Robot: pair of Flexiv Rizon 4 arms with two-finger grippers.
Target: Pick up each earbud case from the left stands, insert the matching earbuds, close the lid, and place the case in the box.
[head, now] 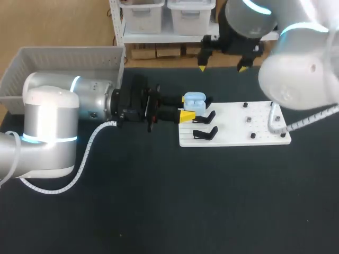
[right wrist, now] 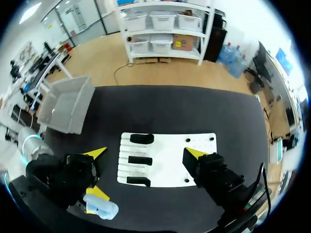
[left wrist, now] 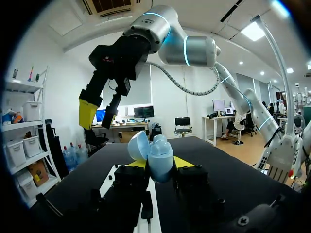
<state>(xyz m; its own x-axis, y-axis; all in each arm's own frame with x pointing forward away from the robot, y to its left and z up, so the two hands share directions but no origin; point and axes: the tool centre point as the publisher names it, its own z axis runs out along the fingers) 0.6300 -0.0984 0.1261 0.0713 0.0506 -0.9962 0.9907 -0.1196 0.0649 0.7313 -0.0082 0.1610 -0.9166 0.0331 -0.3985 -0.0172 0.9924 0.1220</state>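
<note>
Now: blue case clamped at the board's left edge

Left gripper is closed on the light blue earbud case, a yellow fingertip on each side. The case's lid is open, and it is held near the black stands on the white board. Right gripper hangs high over the table's far side, fingers spread wide, holding nothing. A grey box sits far left

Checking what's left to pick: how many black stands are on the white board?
3 stands on the white board: one nearest the grey box, one in the middle, one farthest. All empty; none seems hidden.
</note>
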